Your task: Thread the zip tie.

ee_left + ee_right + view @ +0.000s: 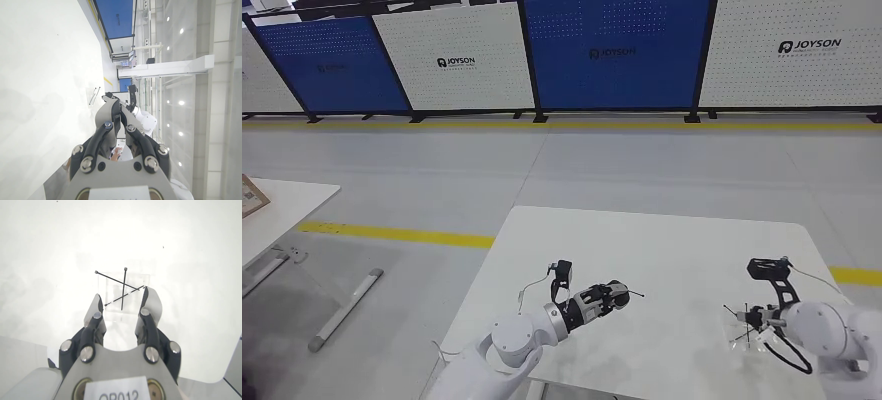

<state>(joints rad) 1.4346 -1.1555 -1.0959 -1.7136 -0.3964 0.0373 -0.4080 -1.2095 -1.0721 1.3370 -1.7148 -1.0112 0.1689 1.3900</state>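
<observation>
Closest to the camera in the right wrist view is the right hand [122, 293]. Its two fingers are spread wide apart. It hangs just over three black zip ties [123, 284] that lie crossed over each other. One fingertip [145, 292] is just beside the end of one of them. The zip ties rest in a small clear holder [130, 303], and the holder stands on the white tabletop [56, 247].

In the top view, the right hand [750, 320] and the zip ties [739, 326] are near the right front part of the tabletop [672, 245]. The left hand [617, 296] is nearer the middle, well apart from them. Its fingers are pressed together, pinching one thin black zip tie [635, 294]. The end of this zip tie pokes out past the fingertips toward the right hand. In the left wrist view, the left hand [117, 103] is raised well over the tabletop.
</observation>
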